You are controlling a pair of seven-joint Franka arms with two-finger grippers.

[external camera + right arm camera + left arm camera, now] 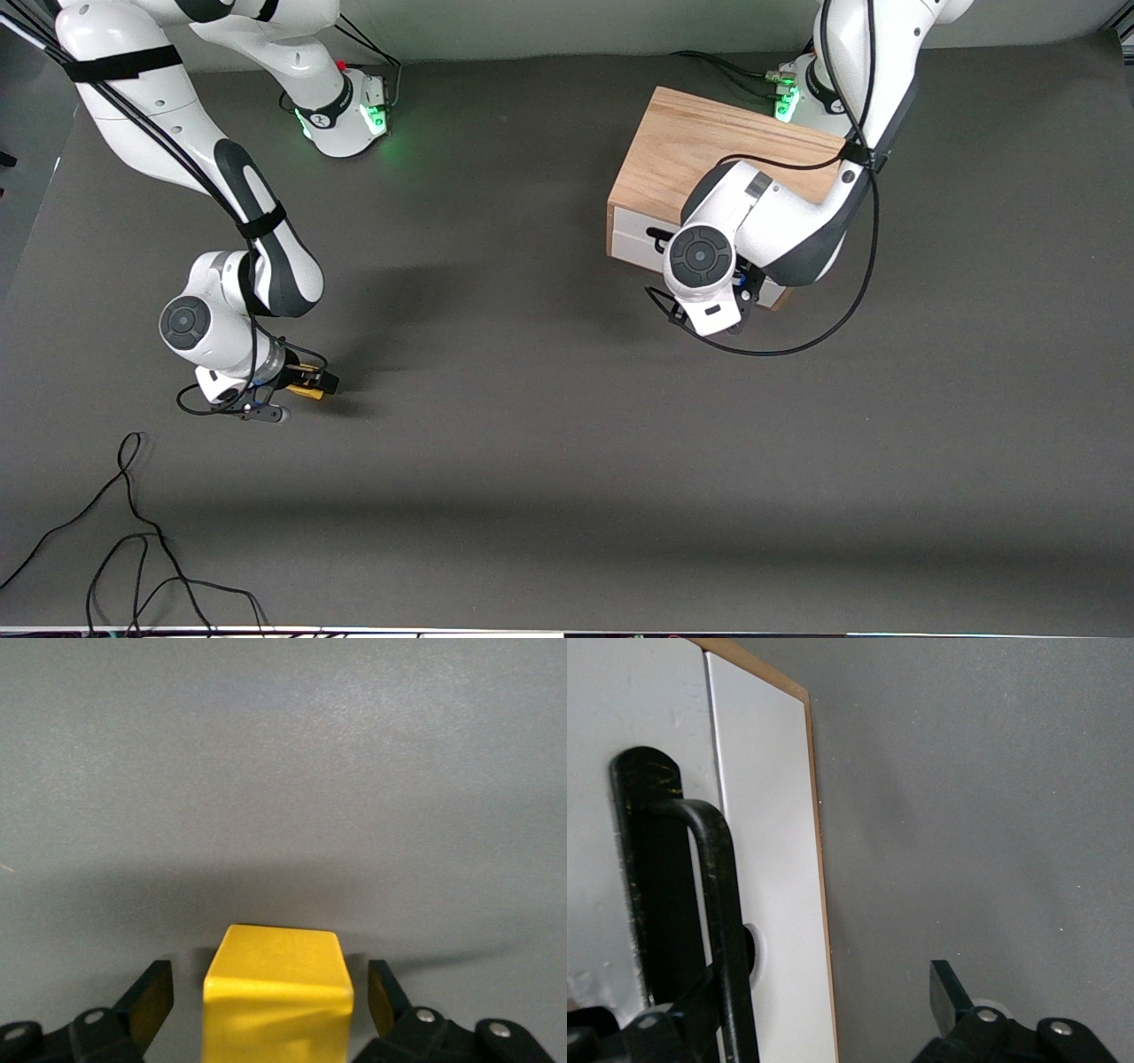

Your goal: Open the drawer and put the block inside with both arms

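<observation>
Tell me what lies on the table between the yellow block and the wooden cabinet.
Nothing: the front view shows only bare grey table between the block, flanked by the right gripper's open fingers, and the cabinet.

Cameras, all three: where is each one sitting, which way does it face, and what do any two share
Front view: high across the table, facing both arms, the cabinet and table.
Left wrist view: looks past open left gripper at the drawer handle.
Right wrist view: looks past open right gripper straddling the block.
Front and right wrist views share the block.

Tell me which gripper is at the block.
The right gripper: its open fingers straddle the yellow block on the table. The left gripper is at the drawer handle instead.
</observation>
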